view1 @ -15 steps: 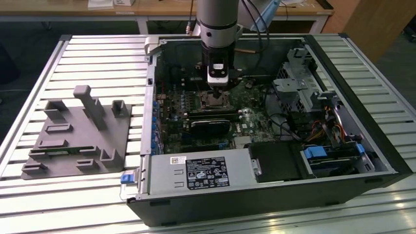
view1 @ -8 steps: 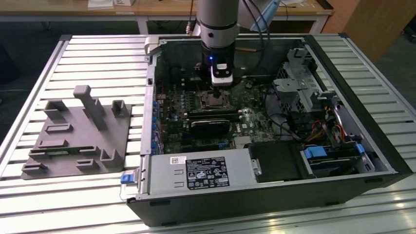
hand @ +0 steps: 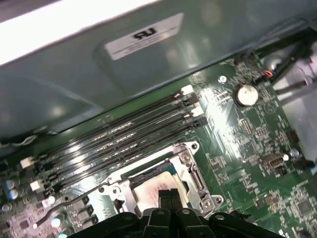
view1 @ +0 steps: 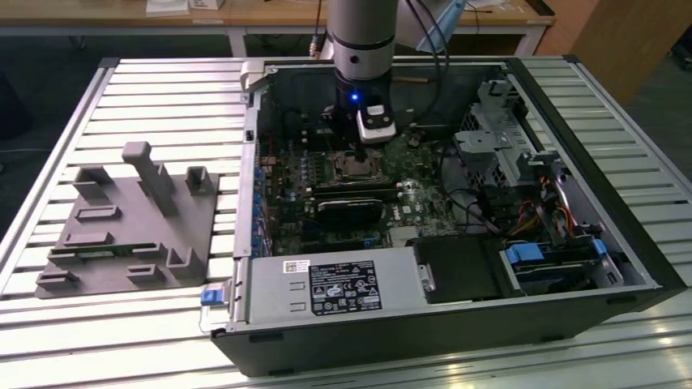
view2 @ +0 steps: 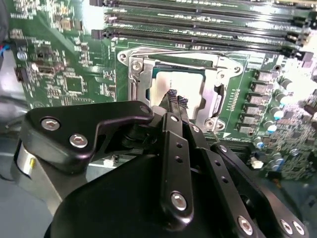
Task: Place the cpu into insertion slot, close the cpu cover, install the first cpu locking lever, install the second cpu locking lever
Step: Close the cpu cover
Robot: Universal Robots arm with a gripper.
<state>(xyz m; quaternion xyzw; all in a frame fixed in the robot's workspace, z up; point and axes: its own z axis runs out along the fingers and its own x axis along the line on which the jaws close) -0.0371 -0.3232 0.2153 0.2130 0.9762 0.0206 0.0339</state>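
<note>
Seated cpu (view2: pixel 193 82) under a closed gripper (view2: pixel 177 97)
An open computer case (view1: pixel 454 324) is spread across the exterior view's centre, entered from the upper middle by the arm (view1: pixel 362 40). The insertion slot (view1: pixel 355 166) is seen just above that frame's centre. In the second wrist view the cpu is seated there, framed by the cpu cover (view2: pixel 173 54) lying flat; the gripper is held above it, fingers together, empty.

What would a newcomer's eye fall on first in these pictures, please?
The open computer case on the slatted table, with the arm reaching down into it, stands out in the exterior view. In both wrist views the shut gripper hangs over the cpu in the insertion slot.
</note>
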